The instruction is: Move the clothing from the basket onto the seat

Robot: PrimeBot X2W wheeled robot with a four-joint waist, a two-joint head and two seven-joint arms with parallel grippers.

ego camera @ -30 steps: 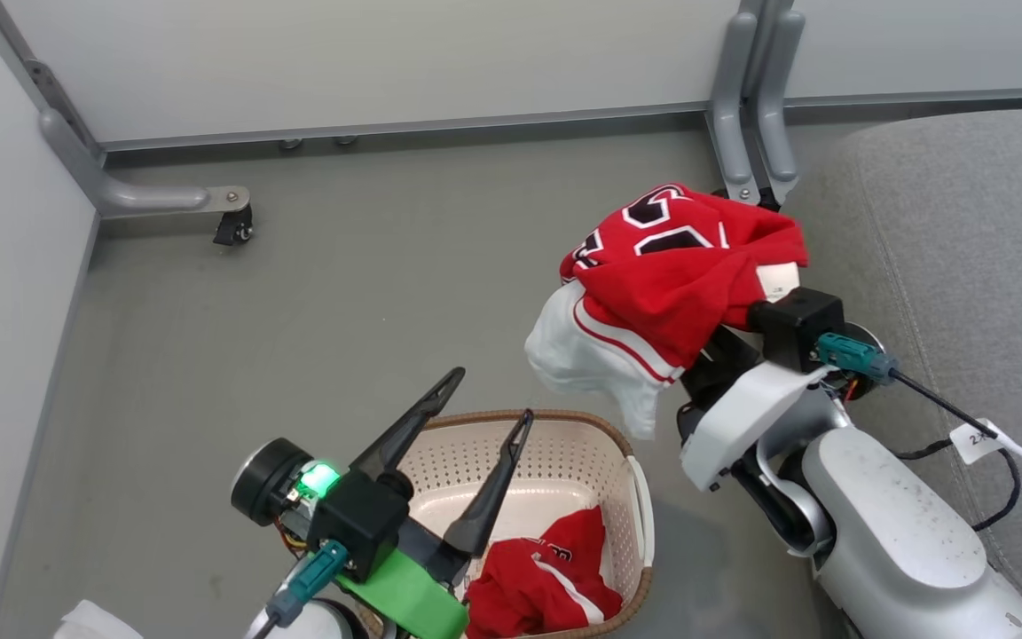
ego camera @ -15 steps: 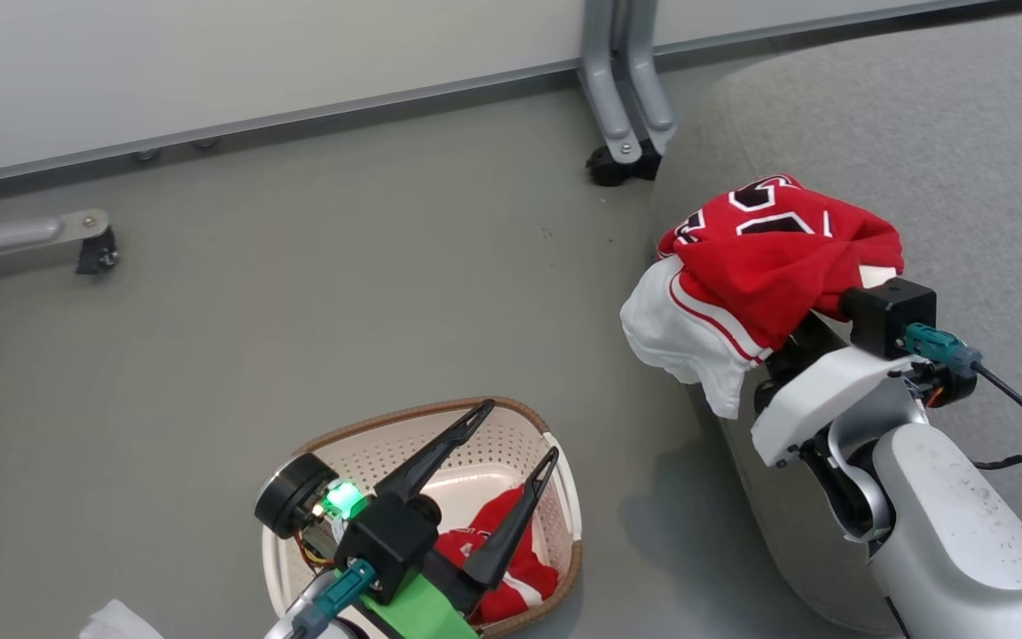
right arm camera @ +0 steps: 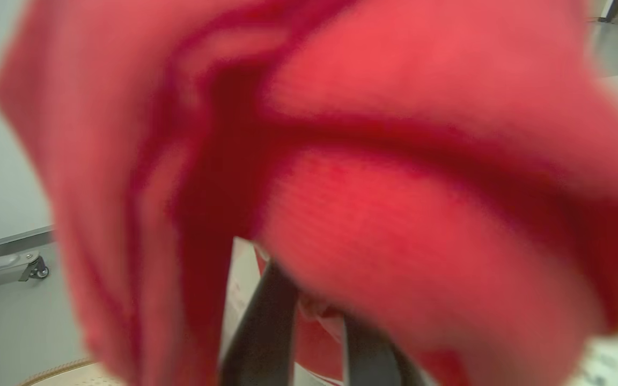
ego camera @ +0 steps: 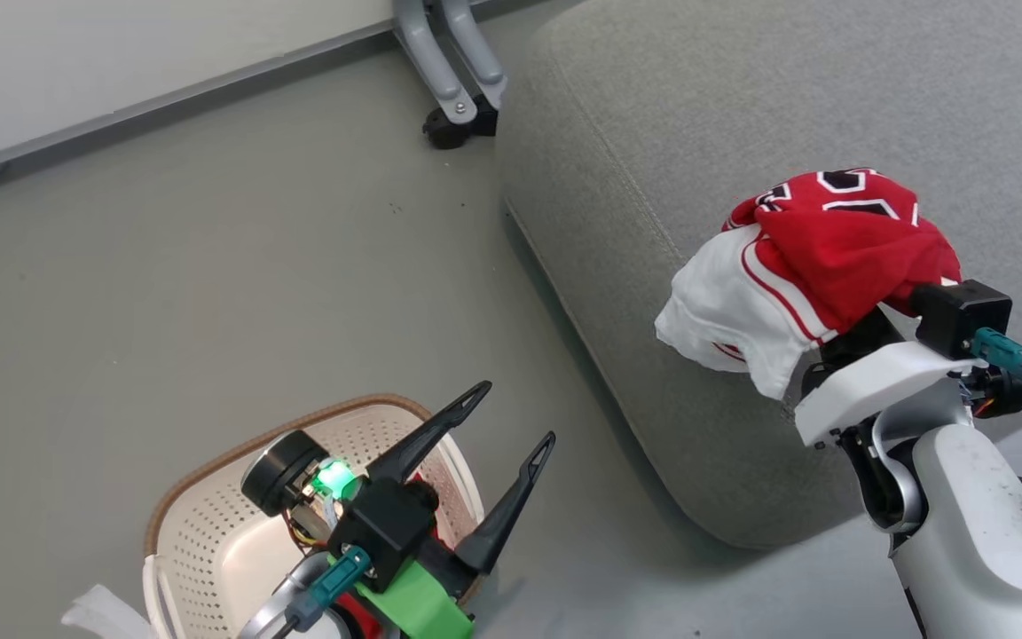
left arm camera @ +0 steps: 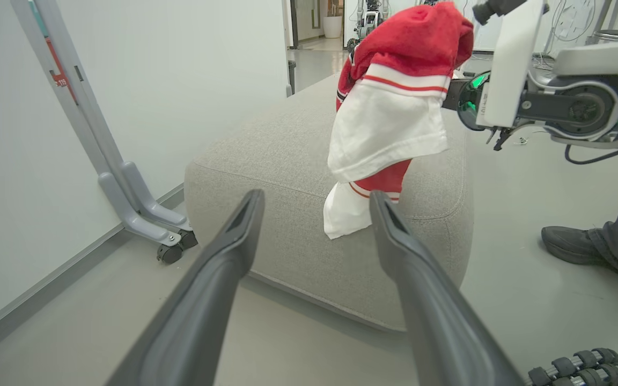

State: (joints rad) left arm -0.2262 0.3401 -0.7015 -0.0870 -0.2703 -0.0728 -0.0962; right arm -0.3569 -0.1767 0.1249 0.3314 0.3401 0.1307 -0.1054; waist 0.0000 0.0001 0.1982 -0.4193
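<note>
Nearest, the left hand point(ego camera: 517, 411) hovers over the basket point(ego camera: 209, 457), which sits on the floor point(ego camera: 209, 266). Its two fingers are spread wide and hold nothing. Farther off, to the right, the right hand point(right arm camera: 311, 300) has its fingers pressed nearly together, pinching the jersey point(ego camera: 839, 248). The jersey hangs bunched above the near part of the seat point(ego camera: 697, 133). Past the seat's far corner, a grey castor foot point(ego camera: 453, 111) stands by the wall point(ego camera: 121, 53).
</note>
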